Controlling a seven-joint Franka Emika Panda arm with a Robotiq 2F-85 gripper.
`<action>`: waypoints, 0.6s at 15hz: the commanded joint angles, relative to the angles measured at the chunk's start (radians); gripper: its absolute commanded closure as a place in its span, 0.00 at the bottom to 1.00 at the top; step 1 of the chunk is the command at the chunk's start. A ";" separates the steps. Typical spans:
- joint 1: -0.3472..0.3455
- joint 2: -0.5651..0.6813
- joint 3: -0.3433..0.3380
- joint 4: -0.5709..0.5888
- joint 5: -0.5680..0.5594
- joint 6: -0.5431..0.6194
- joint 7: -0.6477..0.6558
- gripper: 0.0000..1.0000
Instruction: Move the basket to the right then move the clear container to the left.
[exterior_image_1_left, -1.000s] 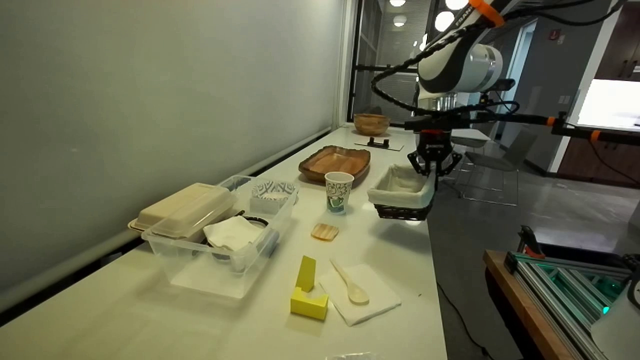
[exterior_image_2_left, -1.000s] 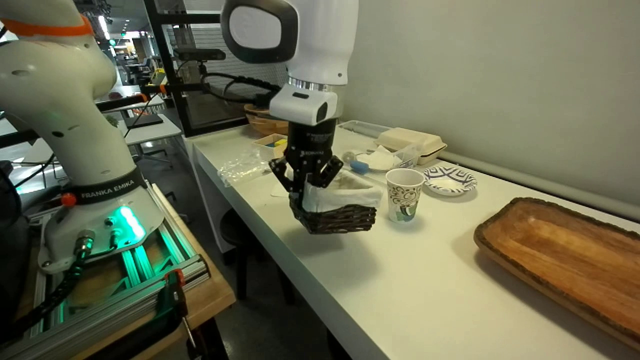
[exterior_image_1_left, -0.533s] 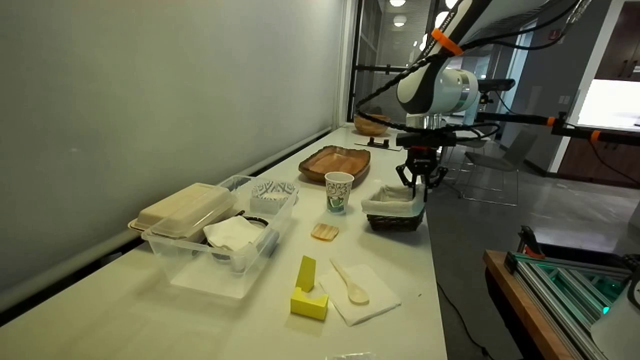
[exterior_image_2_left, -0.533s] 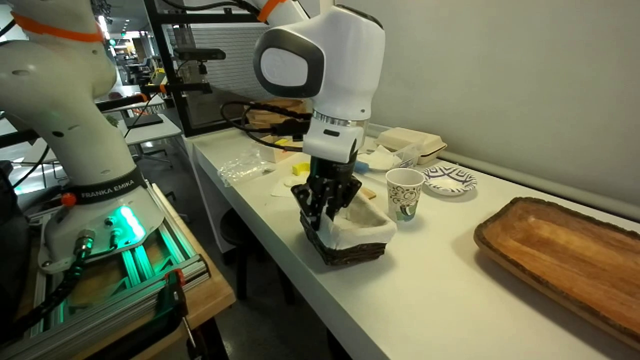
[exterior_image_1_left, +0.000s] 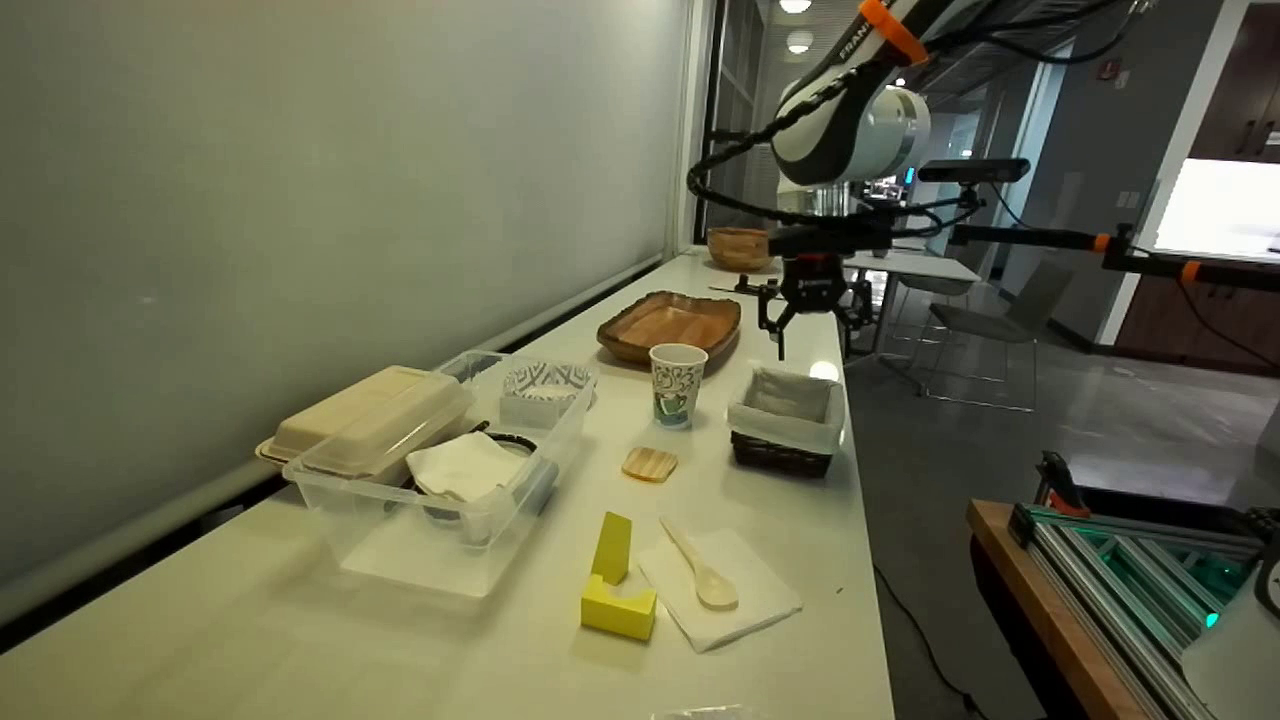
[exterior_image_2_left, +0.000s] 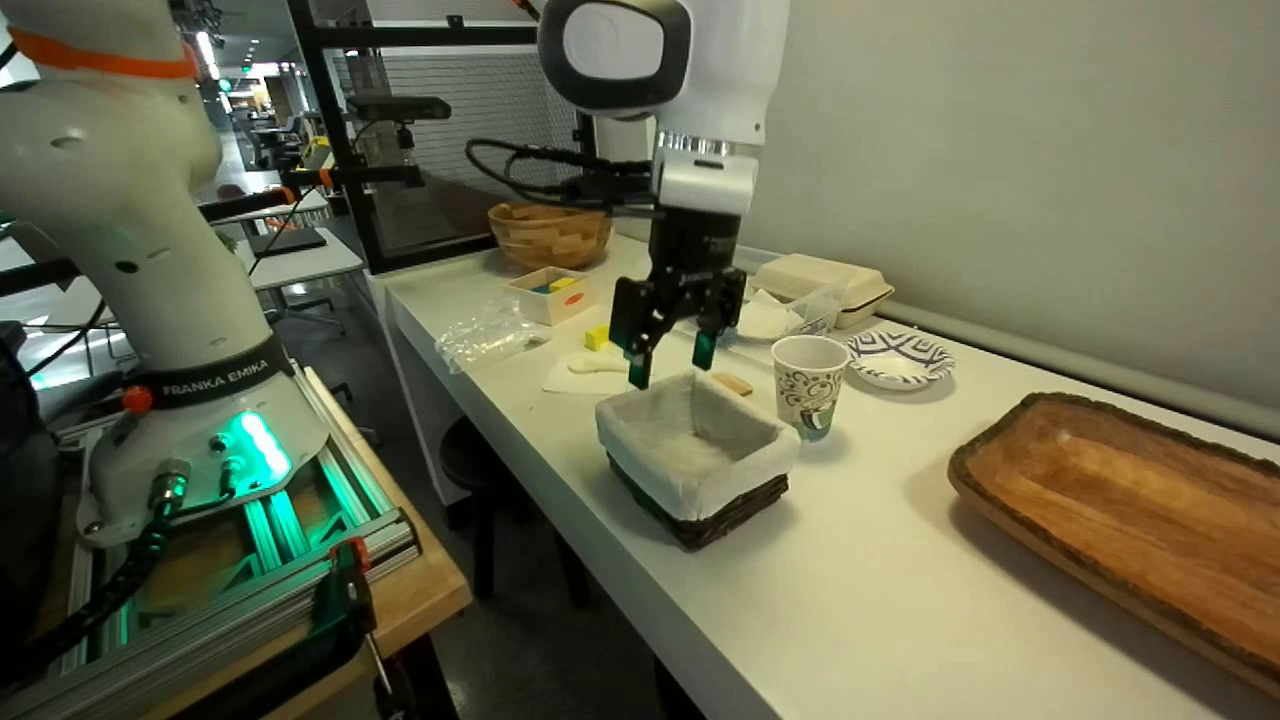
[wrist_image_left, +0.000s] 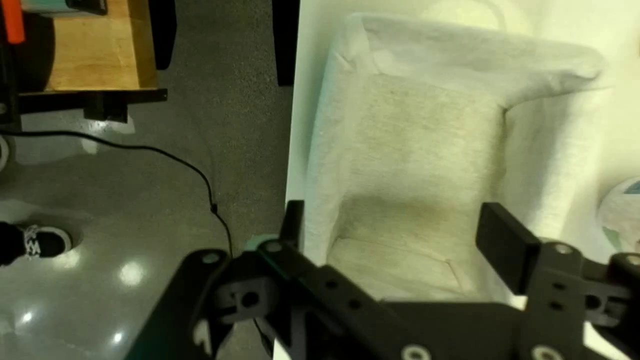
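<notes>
The dark wicker basket (exterior_image_1_left: 782, 455) with its pale cloth liner (exterior_image_2_left: 690, 450) stands upright on the table close to its edge. Above it my gripper (exterior_image_2_left: 672, 360) hangs open, its fingertips apart and clear of the rim. Looking down in the wrist view, I see the liner's inside (wrist_image_left: 425, 135) between and beyond the spread fingers (wrist_image_left: 505, 245), with nothing gripped. The clear container (exterior_image_1_left: 420, 560) sits against the wall side of the table, holding a white napkin (exterior_image_1_left: 468, 466) and other items. In an exterior view, the arm partly hides the clear container (exterior_image_2_left: 822, 308).
A paper cup (exterior_image_1_left: 677, 385) stands beside the basket, toward the wall. Behind the cup lies a wooden tray (exterior_image_1_left: 670, 325). A beige takeout box (exterior_image_1_left: 350, 415) leans by the container. Nearer are a wooden coaster (exterior_image_1_left: 650, 464), a yellow block (exterior_image_1_left: 618, 605) and a spoon (exterior_image_1_left: 712, 585) on a napkin.
The basket was held in the air by its rim; it came down onto the table. The gripper then opened, let go of it and rose above it.
</notes>
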 joint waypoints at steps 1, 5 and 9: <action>0.068 -0.195 0.028 -0.058 -0.104 0.013 0.089 0.00; 0.097 -0.251 0.131 -0.037 -0.114 0.112 0.046 0.00; 0.086 -0.233 0.160 0.003 -0.079 0.067 0.063 0.00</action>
